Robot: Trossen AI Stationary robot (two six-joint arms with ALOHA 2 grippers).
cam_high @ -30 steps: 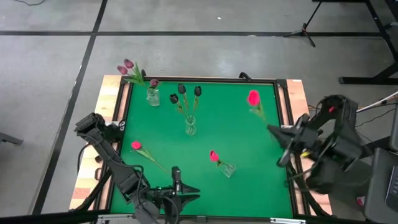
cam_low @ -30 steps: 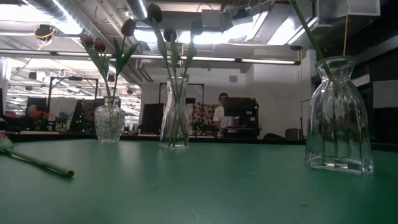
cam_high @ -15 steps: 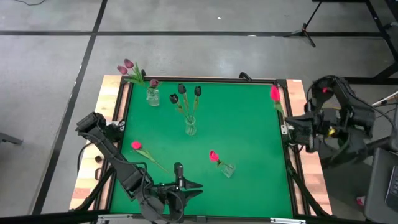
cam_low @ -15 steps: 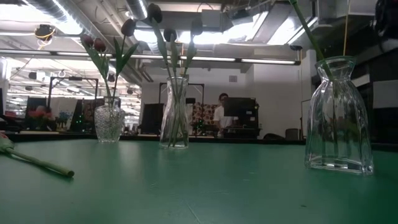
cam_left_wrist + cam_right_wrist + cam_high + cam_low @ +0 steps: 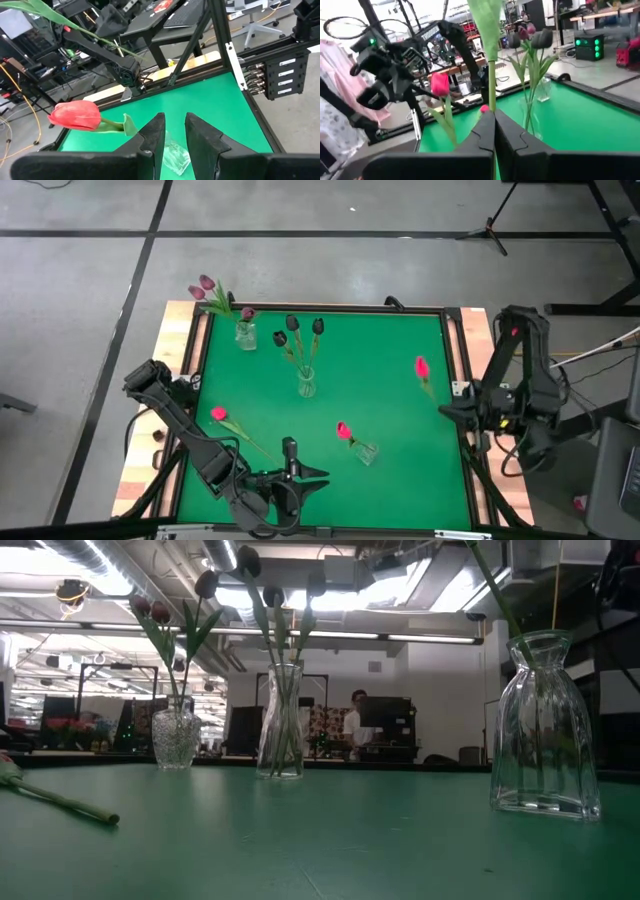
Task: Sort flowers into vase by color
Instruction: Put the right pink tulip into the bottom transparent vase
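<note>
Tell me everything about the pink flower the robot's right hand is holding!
The pink tulip is an artificial flower with a bright pink-red head, a thin green stem and a long green leaf. It is lifted off the green table, over its right side, touching no vase. The right hand is shut on its stem, which rises straight up between the dark fingers.

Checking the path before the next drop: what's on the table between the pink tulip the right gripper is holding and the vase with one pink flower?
Nothing: the high view shows bare green mat between the held tulip in the right gripper and the pink flower's vase.
</note>
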